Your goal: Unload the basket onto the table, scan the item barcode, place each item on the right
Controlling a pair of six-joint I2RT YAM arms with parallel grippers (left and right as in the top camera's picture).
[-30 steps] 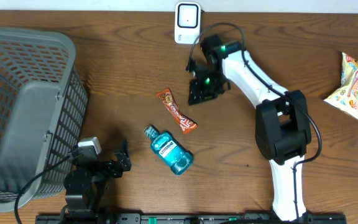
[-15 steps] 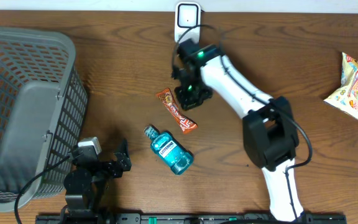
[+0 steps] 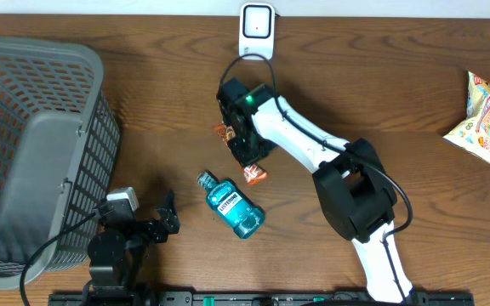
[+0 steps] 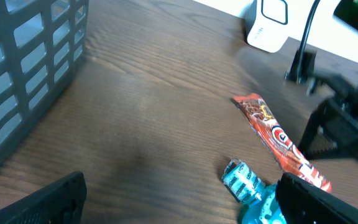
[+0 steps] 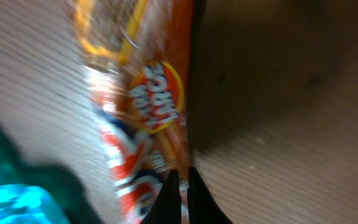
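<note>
Some text legible: orange wrapper [image 5: 157, 106] logo blurred, blue bottle [image 3: 232, 205] label reads LISTERINE.

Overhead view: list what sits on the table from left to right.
Gray basket → left gripper → mouthwash bottle → snack bags at the right edge. The snack bar, scanner and right gripper overlap the bottle's span, so they are left unranked.

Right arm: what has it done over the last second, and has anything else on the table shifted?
The right gripper swung to its left and back toward its base, from beside the scanner to over the snack bar, and its jaws closed; whether they pinch the bar is unclear. The snack bar, mouthwash bottle, basket and open left gripper stayed put.
</note>
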